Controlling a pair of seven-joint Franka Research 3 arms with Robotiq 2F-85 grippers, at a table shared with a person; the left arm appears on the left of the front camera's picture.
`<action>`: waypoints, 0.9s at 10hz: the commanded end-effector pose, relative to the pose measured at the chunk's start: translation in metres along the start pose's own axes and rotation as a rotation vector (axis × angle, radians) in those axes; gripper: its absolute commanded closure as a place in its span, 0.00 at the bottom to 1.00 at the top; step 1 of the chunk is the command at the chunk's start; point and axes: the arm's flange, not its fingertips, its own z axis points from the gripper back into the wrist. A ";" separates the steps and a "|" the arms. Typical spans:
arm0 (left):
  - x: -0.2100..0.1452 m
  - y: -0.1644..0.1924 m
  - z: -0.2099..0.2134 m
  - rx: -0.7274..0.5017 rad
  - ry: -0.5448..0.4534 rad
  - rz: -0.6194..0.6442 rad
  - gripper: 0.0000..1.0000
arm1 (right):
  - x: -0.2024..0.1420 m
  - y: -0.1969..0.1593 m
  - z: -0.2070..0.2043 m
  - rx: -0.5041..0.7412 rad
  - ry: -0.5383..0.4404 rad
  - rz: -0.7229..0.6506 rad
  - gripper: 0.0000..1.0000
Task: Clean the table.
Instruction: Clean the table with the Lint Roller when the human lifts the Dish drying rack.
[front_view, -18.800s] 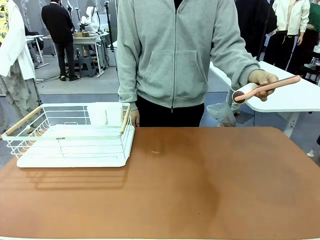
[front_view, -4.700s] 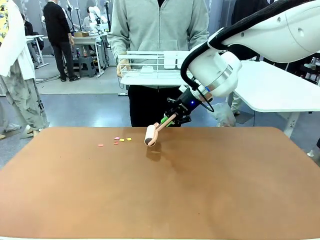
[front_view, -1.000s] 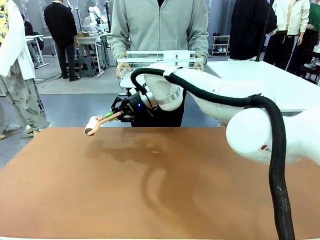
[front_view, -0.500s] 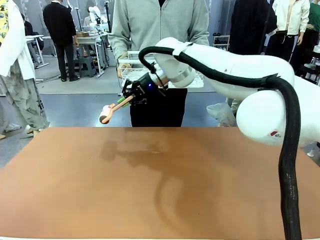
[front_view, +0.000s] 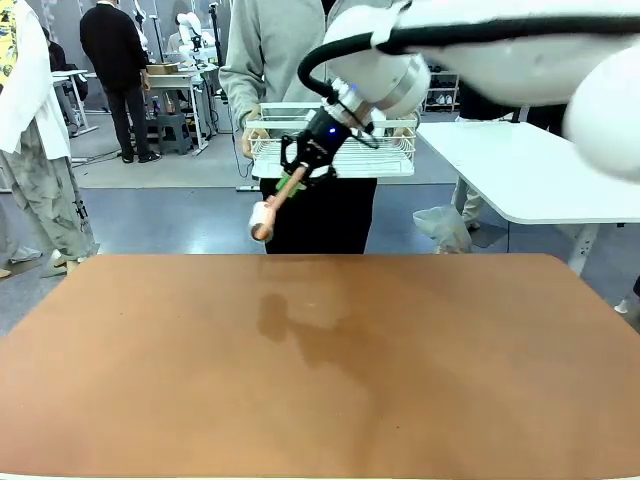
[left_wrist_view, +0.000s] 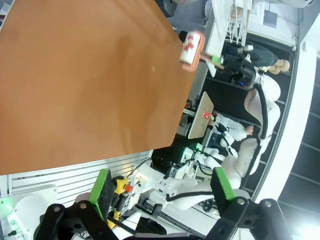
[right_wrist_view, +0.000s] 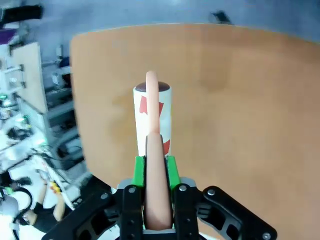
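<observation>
Now the right tool (front_view: 303, 168) hangs in the air over the far edge of the worktop (front_view: 320, 380), its two fingers clamped on the pink handle of a lint roller (front_view: 277, 203). The roller slants down toward the robot's left. Its white head is clear of the bare brown surface, which lies below the tool and carries the roller's shadow. In the right wrist view, red scraps stick to the roll. The left tool (left_wrist_view: 162, 192) stands apart, green pads wide with nothing between them, well off from the worktop. Beyond the far edge a person (front_view: 290, 50) holds a white wire rack (front_view: 395, 160).
</observation>
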 end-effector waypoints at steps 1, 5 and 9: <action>-0.002 0.001 0.003 -0.007 0.002 -0.012 0.00 | -0.145 -0.077 0.032 -0.233 0.054 0.037 0.79; -0.002 0.001 0.003 -0.007 0.002 -0.012 0.00 | -0.268 -0.192 0.139 -0.286 -0.105 -0.066 0.79; -0.002 0.001 0.003 -0.007 0.002 -0.012 0.00 | -0.209 -0.171 0.151 -0.313 -0.054 -0.089 0.79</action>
